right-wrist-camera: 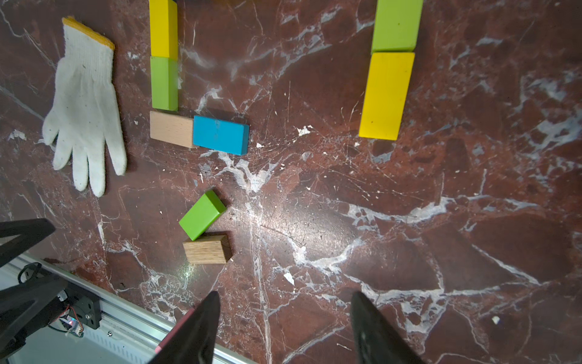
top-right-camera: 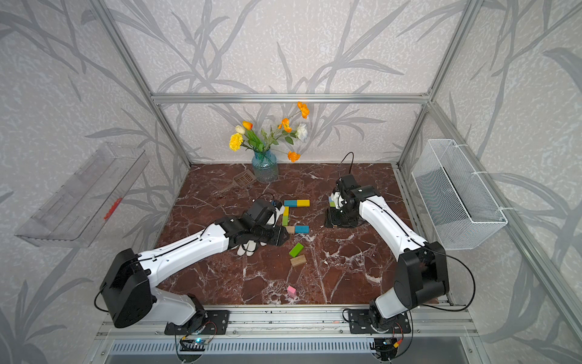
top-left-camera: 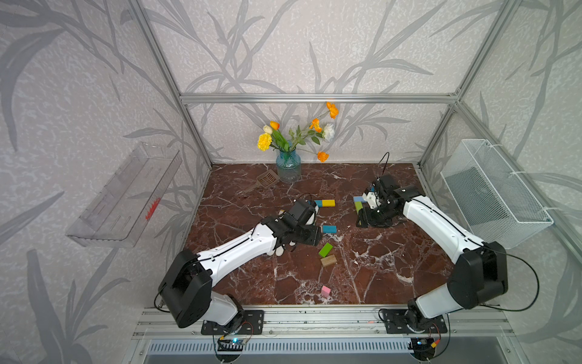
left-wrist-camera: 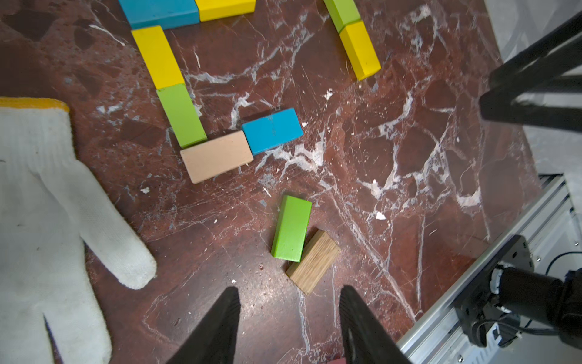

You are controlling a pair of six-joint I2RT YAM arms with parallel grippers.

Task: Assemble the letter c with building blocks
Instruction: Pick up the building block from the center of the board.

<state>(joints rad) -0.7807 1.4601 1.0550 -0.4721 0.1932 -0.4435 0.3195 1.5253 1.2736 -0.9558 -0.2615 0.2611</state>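
Blocks [left-wrist-camera: 157,56] of your C lie joined near the glove [left-wrist-camera: 37,195]: blue and yellow row, yellow and green column, wood and blue row. Loose green block [left-wrist-camera: 291,228] touches an oak block [left-wrist-camera: 313,261] near your left claw [left-wrist-camera: 289,290], whose jaws stand apart, empty. Your right claw [right-wrist-camera: 285,293] is likewise spread and holds nothing. A pink block [top-left-camera: 326,291] lies well apart from the rest.
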